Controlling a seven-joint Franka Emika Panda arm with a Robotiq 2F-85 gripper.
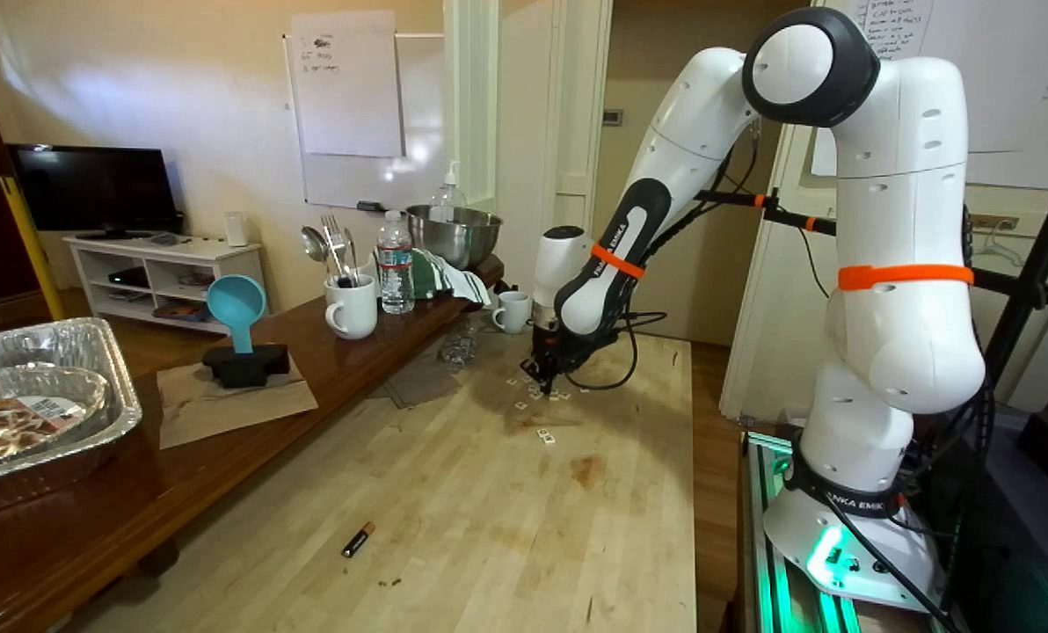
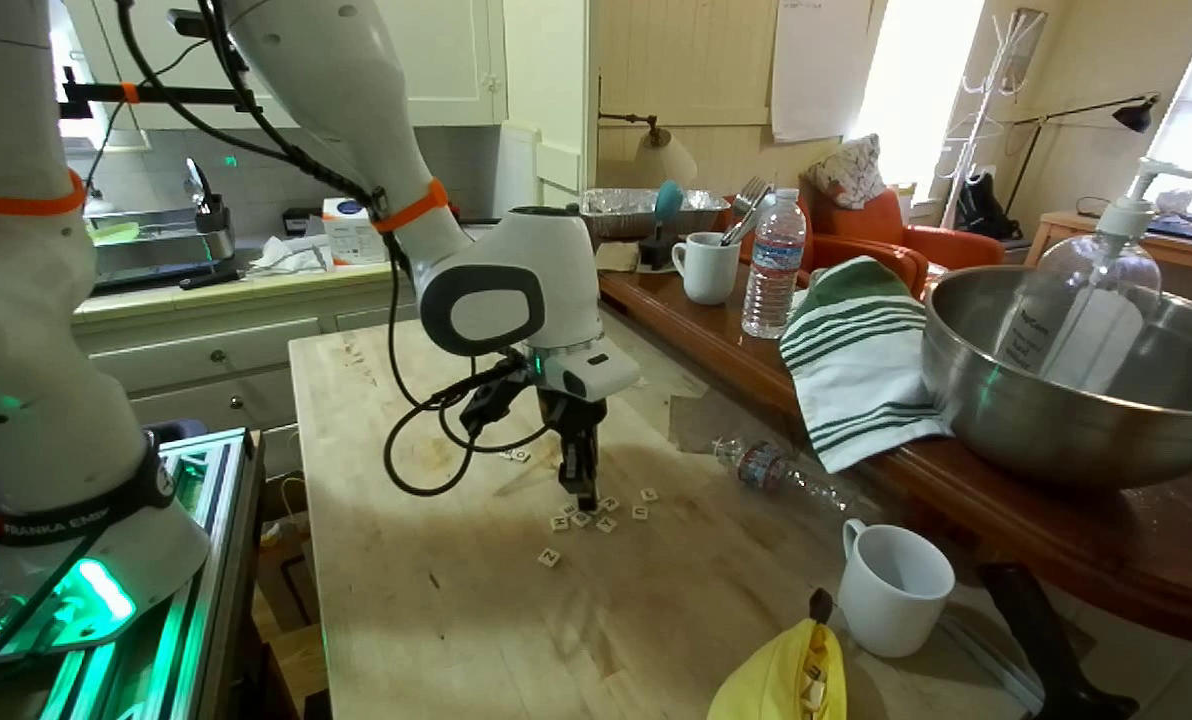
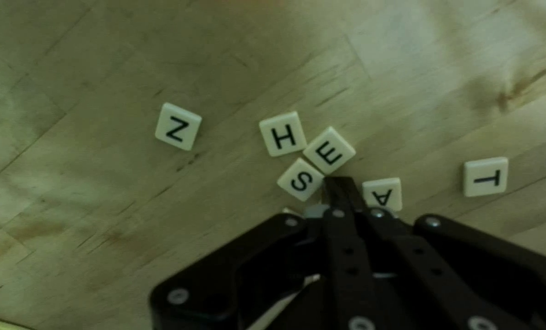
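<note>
My gripper (image 3: 340, 181) points down at the tabletop among small cream letter tiles, its black fingers together with nothing seen between them. In the wrist view, the S tile (image 3: 300, 179) lies right at the left side of the fingertips, perhaps touching. The E tile (image 3: 329, 150) sits just beyond the tips, close against S and the H tile (image 3: 282, 134). To the right are the A tile (image 3: 382, 194), partly hidden by the gripper, and the T tile (image 3: 485, 177). A tile reading N or Z (image 3: 178, 126) lies apart at left. In both exterior views the gripper (image 2: 584, 503) is low over this cluster.
A battery (image 1: 358, 539) lies on the wooden table (image 1: 489, 519). Along one side runs a raised dark ledge (image 1: 313, 369) bearing a bottle (image 2: 773, 265) and a steel bowl (image 2: 1056, 420). Near it are a crushed bottle (image 2: 771, 470), a white mug (image 2: 894, 595) and a yellow pouch (image 2: 771, 680).
</note>
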